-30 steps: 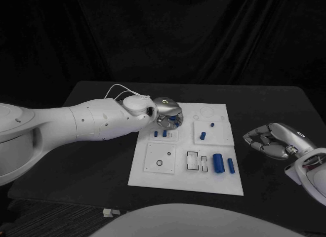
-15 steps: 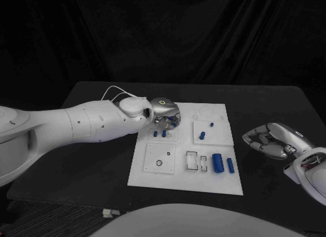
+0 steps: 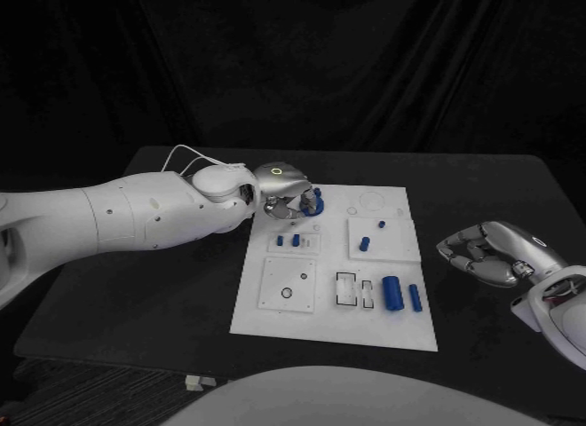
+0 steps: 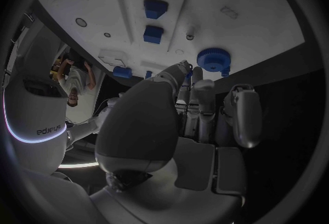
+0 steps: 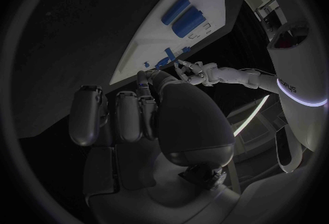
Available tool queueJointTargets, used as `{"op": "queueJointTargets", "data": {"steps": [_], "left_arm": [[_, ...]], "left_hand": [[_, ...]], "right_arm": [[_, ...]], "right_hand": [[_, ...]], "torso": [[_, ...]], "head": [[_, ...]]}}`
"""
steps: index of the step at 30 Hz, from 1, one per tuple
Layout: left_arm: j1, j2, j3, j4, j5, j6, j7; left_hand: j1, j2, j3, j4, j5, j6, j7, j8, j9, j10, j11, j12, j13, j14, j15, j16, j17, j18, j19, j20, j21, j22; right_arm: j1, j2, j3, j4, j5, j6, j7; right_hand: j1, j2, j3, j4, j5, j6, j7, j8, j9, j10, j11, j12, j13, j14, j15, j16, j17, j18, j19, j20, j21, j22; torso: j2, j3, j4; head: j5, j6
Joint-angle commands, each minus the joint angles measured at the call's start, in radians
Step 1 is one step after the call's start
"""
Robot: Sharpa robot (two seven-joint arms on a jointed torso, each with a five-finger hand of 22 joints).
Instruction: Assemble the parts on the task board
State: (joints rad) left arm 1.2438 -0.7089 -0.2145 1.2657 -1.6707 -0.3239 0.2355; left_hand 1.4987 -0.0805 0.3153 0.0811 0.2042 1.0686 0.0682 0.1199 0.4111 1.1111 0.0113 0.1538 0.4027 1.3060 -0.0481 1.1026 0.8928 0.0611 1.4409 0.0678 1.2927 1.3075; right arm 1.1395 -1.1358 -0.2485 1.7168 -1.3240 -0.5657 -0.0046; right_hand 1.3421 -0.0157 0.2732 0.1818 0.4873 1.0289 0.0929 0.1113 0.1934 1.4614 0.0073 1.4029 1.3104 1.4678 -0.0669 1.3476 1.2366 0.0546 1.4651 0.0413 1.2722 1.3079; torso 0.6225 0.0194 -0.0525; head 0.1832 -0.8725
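Note:
The white task board [image 3: 331, 327] lies mid-table. My left hand [image 3: 288, 191] hovers over its far left corner, and its fingertips [image 4: 183, 68] pinch a small blue piece [image 3: 316, 201] [image 4: 214, 60]. Two small blue parts [image 3: 288, 240] [image 4: 153, 33] stand in the board just in front of that hand. Two more small blue pieces [image 3: 366, 240] sit toward the right side. A thick blue cylinder [image 3: 393, 293] [image 5: 191, 22] and a slimmer one [image 3: 415, 298] lie at the near right. My right hand [image 3: 487, 253] rests off the board's right edge, fingers curled in, holding nothing.
A small black ring [image 3: 287, 293] lies on the board's near left panel. Two rectangular slots [image 3: 356, 291] sit beside the thick cylinder. Black table [image 3: 153, 293] surrounds the board on every side.
My left hand has lifted and drawn back toward the board's far left corner, carrying a small blue piece away from the two small blue parts. The right hand has stayed put.

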Motion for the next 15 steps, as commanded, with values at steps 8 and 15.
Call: {"op": "queueJointTargets", "data": {"steps": [8,15], "left_arm": [[0.01,-0.043,0.0,0.035,0.048,0.065,0.003],[0.009,-0.054,0.0,0.035,0.049,0.091,-0.003]], "left_hand": [[-0.01,-0.01,0.009,0.0,-0.019,0.007,0.0,-0.007,0.003,0.01,0.005,-0.022,-0.016,-0.019,0.003,-0.013,-0.014,0.001,-0.013,0.002,-0.014,0.18],[-0.01,-0.011,0.01,0.0,-0.022,0.007,0.001,-0.009,0.003,0.014,0.006,-0.025,-0.02,-0.014,0.002,-0.005,-0.004,0.0,-0.01,0.002,-0.007,0.182]], "right_arm": [[-0.003,-0.002,0.001,-0.001,-0.002,0.007,-0.008],[-0.004,-0.003,0.0,-0.001,-0.002,0.005,-0.01]], "right_hand": [[0.005,-0.007,0.001,-0.005,0.004,0.007,0.002,-0.004,0.001,0.001,0.002,-0.004,0.035,0.046,0.006,-0.004,-0.001,0.009,0.0,0.007,-0.001,0.178],[0.005,-0.007,0.001,-0.006,0.004,0.007,0.002,-0.004,0.001,0.001,0.002,-0.004,0.035,0.046,0.006,-0.004,-0.001,0.008,0.001,0.007,-0.001,0.179]], "torso": [[0.0,-0.0005,-0.0002],[0.001,-0.0015,-0.0026]], "head": [[0.005,0.0],[0.01,0.0]]}}
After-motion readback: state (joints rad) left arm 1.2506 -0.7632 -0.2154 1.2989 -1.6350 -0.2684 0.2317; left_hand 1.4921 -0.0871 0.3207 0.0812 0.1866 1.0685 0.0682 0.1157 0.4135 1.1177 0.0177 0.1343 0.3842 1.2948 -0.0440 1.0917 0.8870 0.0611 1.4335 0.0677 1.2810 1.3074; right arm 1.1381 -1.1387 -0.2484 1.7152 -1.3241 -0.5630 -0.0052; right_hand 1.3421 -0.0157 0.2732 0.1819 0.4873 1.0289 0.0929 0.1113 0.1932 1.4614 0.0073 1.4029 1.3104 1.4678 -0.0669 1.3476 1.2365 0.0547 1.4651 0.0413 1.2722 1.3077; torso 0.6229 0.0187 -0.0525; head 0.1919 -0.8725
